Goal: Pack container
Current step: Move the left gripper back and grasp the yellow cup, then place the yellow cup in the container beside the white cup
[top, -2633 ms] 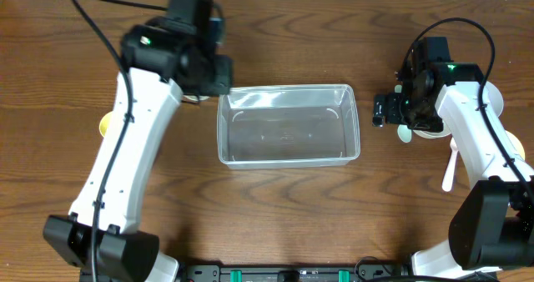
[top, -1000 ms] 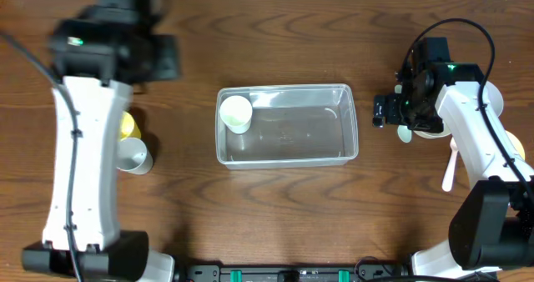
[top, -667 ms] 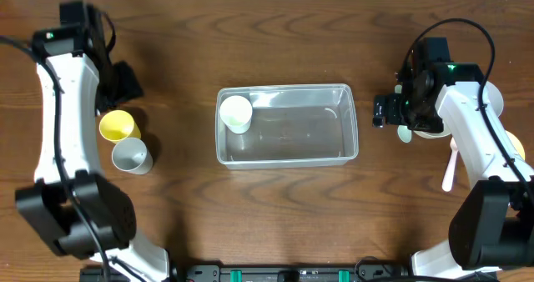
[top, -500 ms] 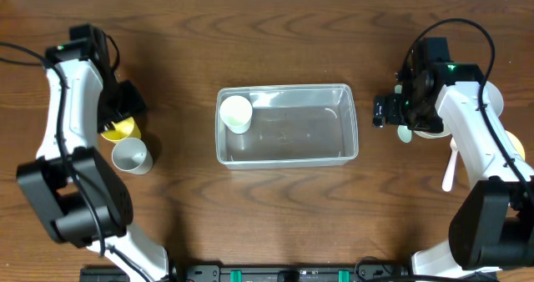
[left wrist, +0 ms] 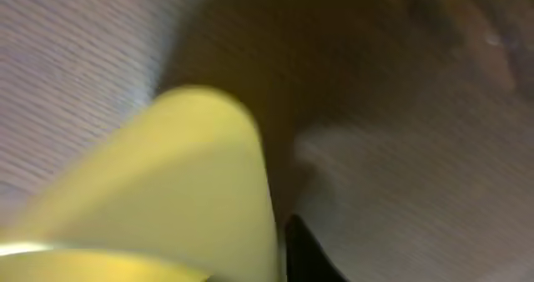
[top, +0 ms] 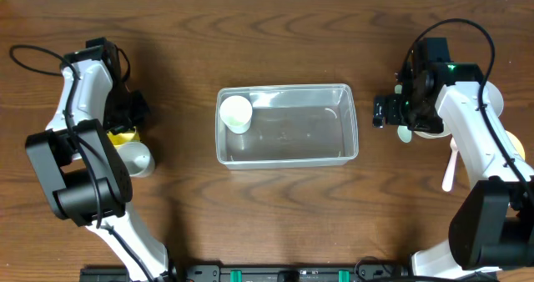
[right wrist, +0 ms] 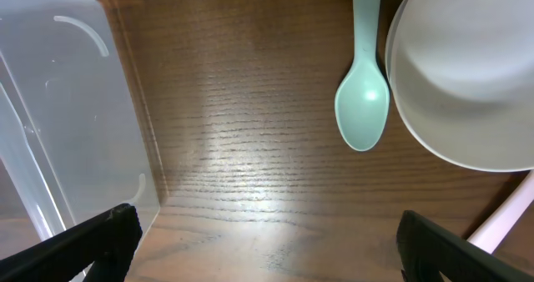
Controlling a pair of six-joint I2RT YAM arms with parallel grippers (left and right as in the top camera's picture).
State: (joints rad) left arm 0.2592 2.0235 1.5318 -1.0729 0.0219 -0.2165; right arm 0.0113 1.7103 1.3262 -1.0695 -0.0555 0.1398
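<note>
The clear container [top: 288, 153] stands mid-table with one white cup [top: 235, 113] upright in its left end. My left gripper [top: 131, 115] is low over the yellow cup [top: 123, 134] at the far left. In the blurred left wrist view the yellow cup [left wrist: 167, 198] fills the lower left, right beside one dark finger [left wrist: 305, 253]; the other finger is hidden. My right gripper [top: 385, 112] is open and empty above bare wood just right of the container; in the right wrist view the gripper [right wrist: 267, 249] has the container wall [right wrist: 58, 132] at its left.
A grey-white cup [top: 138, 158] stands just below the yellow cup. A mint spoon [right wrist: 364, 98] lies beside a white bowl [right wrist: 467, 73] at the right. A pale spoon [top: 449, 169] and a yellow item [top: 521, 148] lie near the right edge.
My left arm left the white cup in the container, swung away to the far left and came down at the yellow cup. The right arm has not moved.
</note>
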